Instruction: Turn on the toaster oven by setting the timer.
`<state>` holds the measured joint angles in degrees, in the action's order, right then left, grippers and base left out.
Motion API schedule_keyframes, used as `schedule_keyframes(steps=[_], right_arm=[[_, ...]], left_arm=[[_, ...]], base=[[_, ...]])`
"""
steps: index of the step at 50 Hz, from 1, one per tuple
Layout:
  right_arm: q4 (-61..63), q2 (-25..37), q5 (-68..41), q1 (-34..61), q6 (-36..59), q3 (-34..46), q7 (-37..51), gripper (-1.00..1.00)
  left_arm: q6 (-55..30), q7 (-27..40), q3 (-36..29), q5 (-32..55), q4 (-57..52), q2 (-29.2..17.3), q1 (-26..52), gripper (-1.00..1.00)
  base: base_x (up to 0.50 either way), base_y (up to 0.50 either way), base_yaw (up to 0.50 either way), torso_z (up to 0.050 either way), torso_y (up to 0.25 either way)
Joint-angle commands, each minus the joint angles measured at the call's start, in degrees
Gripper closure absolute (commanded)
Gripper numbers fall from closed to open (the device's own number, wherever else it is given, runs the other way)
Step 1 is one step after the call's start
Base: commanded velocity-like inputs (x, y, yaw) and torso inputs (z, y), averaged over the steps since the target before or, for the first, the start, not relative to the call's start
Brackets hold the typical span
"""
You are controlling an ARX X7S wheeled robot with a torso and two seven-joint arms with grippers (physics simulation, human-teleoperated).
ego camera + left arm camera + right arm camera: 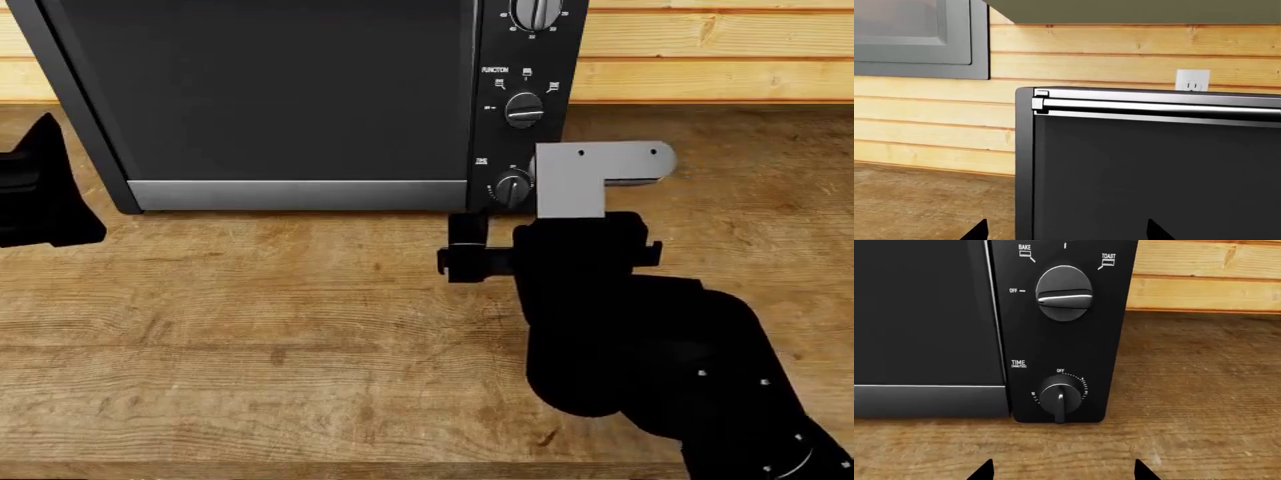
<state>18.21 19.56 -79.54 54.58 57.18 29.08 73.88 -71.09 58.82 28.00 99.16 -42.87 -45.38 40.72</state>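
Observation:
The black toaster oven (294,90) stands on the wooden counter with its dark glass door shut. On its knob panel the timer (1059,399) is the lowest knob, labelled TIME, with its bar standing vertical below the OFF mark. The same timer (513,187) shows in the head view beside my right arm's grey bracket (587,180). My right gripper (1062,472) is open and empty, a short way in front of the timer and apart from it. My left gripper (1067,233) is open and empty, facing the oven's left front corner (1025,165).
The FUNCTION knob (1064,292) sits above the timer, with a third knob (538,12) higher up. A silver handle (1154,106) runs along the door's top. Behind are a plank wall, an outlet (1192,80) and a grey window frame (921,37). The wooden counter (267,350) spreads in front.

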Motion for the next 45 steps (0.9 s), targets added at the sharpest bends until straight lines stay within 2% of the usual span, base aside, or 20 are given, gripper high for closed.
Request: schedule_keyframes(steps=[1, 45], right_arm=[[-1.53, 0.01, 1.62, -0.08, -0.7, 0.69, -1.0, -1.0], [-8.52, -1.86, 6.97, 1.21, -3.83, 3.65, -6.46, -1.0]], left_arm=[[0.37, -0.31, -0.58, -0.76, 0.05, 0.13, -0.06, -1.0], [2.12, -0.5, -1.03, -0.62, -0.02, -0.73, -1.19, -1.0]], base=[[0.0, 0.0, 0.0, 0.0, 0.0], [0.0, 0.0, 0.0, 0.0, 0.0]])
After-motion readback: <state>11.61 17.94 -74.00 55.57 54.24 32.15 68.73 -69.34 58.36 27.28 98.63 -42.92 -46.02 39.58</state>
